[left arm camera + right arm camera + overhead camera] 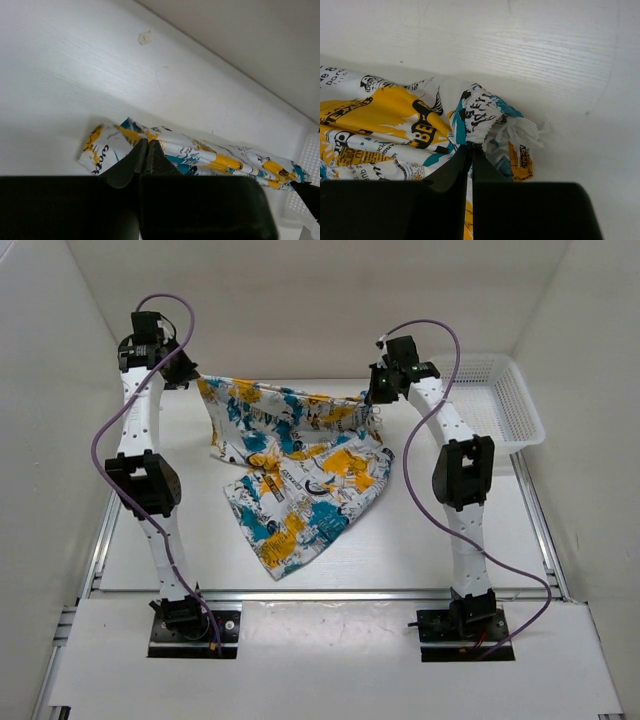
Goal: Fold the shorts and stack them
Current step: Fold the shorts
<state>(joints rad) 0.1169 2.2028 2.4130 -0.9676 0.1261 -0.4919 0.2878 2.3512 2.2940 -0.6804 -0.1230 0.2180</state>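
Black left gripper (188, 370) and right gripper (378, 390) are clamped at opposite ends of white, teal-and-yellow printed fabric shorts (295, 475) — long edge held between them.

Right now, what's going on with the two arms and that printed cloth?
Both arms are holding the shorts up by one edge. The left gripper is shut on one corner and the right gripper on the gathered opposite corner, so that edge is stretched between them above the table. The rest of the fabric hangs down and trails onto the table toward the arm bases. No fold is made yet. The white basket sits at the far right.
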